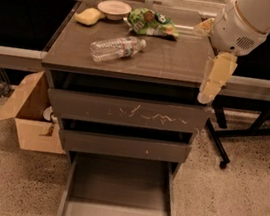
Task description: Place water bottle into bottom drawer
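Note:
The water bottle [116,47] is clear and ribbed with a white cap. It lies on its side on the cabinet top [167,59], left of centre, cap pointing right. The bottom drawer [116,213] is pulled out, with nothing on its flat grey floor. My gripper [202,62] hangs over the cabinet's right edge, well right of the bottle. It is open and holds nothing; one cream finger [215,76] points down and the other [204,26] reaches over the top.
A green snack bag [152,22], a white bowl [114,9] and a yellow sponge [88,16] lie at the back of the top. The scratched top drawer [124,111] and the middle drawer [124,146] are shut. A cardboard box [30,114] stands at the left, a black stand [252,132] at the right.

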Controlling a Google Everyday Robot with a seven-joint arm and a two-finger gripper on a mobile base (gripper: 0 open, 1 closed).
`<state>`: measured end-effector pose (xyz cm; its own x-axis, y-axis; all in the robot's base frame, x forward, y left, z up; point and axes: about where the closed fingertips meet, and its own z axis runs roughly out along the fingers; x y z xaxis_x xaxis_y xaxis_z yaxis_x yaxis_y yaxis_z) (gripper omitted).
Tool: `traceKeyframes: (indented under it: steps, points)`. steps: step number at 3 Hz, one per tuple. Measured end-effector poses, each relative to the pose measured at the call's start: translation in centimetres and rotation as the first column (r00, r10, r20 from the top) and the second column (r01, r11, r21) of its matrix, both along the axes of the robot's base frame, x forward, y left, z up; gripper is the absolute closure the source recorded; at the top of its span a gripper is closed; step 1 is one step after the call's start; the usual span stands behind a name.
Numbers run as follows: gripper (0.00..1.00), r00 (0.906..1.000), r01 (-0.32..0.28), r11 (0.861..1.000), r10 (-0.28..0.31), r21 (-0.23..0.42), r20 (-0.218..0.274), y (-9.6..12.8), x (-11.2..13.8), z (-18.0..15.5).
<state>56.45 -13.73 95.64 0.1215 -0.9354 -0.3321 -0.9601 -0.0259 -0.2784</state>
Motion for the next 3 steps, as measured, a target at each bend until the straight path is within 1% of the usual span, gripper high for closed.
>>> traceKeyframes:
  steps: [1,2,3]
  points:
    - [0.00,0.9973,-0.069,0.997,0.069,0.025,0.026,2.0,2.8,-0.5]
    - [0.00,0.9897,-0.138,0.990,0.136,0.033,0.045,4.2,6.0,-1.1]
    - [0.00,0.9826,-0.181,0.983,0.178,0.038,0.052,6.5,8.7,-2.0]
